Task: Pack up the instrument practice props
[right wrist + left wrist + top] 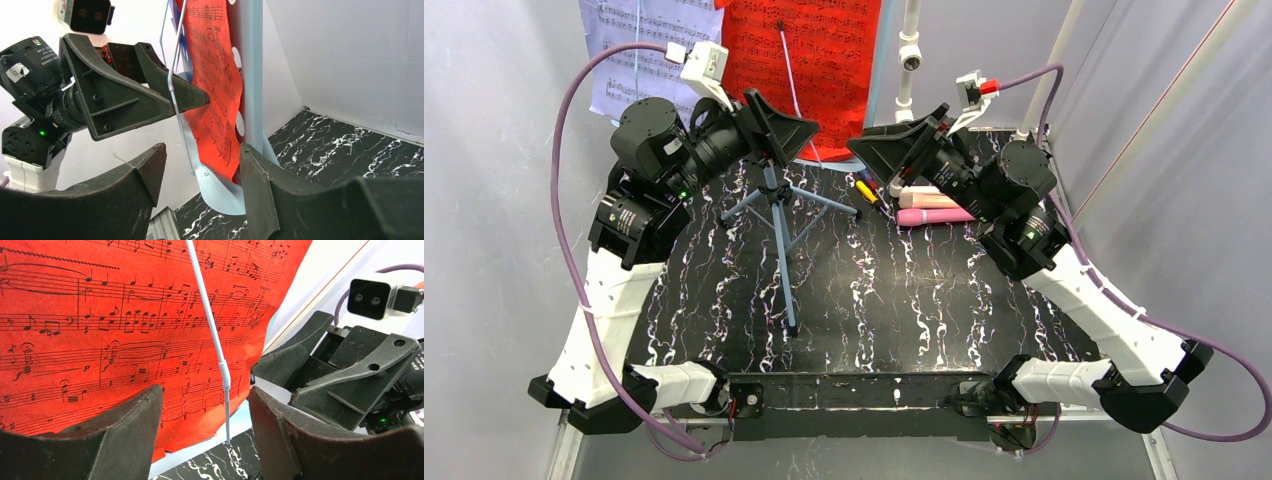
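Note:
The pale-blue music rack (pixel 251 75) stands at the back of the table on tripod legs (pixel 779 215). A red sheet-music page (pixel 809 50) lies on it, under a thin white wire arm (pixel 215 340); a lavender page (pixel 634 50) hangs to its left. My left gripper (pixel 799 135) is open and empty just in front of the red page's (pixel 125 325) lower edge. My right gripper (pixel 869 150) is open and empty, its jaws short of the rack's right edge, apart from it. Pink (pixel 936 216) and beige (pixel 929 198) toy microphones lie under the right arm. No black holders show.
A white PVC pipe (pixel 909 55) rises right of the rack. Small yellow and red pen-like items (pixel 869 192) lie beside the microphones. The black marbled mat (pixel 874 290) covers the table. Grey walls close in at left and right. The two grippers face each other closely.

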Controlling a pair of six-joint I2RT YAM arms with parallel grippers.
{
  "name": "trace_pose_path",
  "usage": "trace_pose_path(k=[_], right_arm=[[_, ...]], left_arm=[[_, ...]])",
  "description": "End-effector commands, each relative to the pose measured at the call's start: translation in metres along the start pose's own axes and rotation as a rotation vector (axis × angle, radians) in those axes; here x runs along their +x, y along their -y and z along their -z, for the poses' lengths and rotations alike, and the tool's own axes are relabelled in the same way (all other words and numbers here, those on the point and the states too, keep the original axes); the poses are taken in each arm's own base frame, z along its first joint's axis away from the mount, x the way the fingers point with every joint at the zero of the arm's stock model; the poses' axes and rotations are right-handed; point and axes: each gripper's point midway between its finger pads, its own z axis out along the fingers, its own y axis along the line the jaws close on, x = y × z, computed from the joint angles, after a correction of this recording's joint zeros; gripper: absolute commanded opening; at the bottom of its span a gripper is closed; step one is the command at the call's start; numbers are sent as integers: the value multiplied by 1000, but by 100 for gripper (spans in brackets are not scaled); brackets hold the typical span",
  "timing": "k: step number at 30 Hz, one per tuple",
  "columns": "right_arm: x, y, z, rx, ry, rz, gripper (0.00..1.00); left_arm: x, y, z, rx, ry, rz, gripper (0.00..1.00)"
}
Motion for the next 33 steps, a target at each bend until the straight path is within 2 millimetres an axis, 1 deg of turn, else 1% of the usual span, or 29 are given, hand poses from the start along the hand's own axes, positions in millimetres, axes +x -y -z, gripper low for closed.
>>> trace_pose_path(k=[1, 4, 8, 12, 16, 21, 25, 27, 33], right_arm=[[-34, -5, 8, 34, 112, 43, 64], [-36, -6, 10, 30, 126, 49, 63], [-32, -7, 6, 20, 104, 44, 63], [-37, -7, 12, 29, 127, 53, 63], [-41, -4, 16, 51, 149, 60, 63], [-34, -2, 14, 51, 125, 57, 62], [-33, -2, 14, 45, 125, 54, 60], [-30, -7, 12, 17, 106, 49, 59], [-26, -9, 10, 0, 92, 39, 54]], left_arm=[[-17, 13, 4, 41, 58, -5, 59], [-17, 14, 3, 48, 62, -3, 56], [-18, 15, 4, 54, 67, 0, 52], [-18, 15, 5, 53, 70, -1, 46], [-17, 14, 5, 50, 72, -2, 36], [-17, 13, 6, 49, 74, -4, 22], [-17, 14, 7, 51, 80, -4, 17], [-17, 14, 8, 50, 83, -4, 15], [-18, 14, 7, 54, 84, -3, 12]])
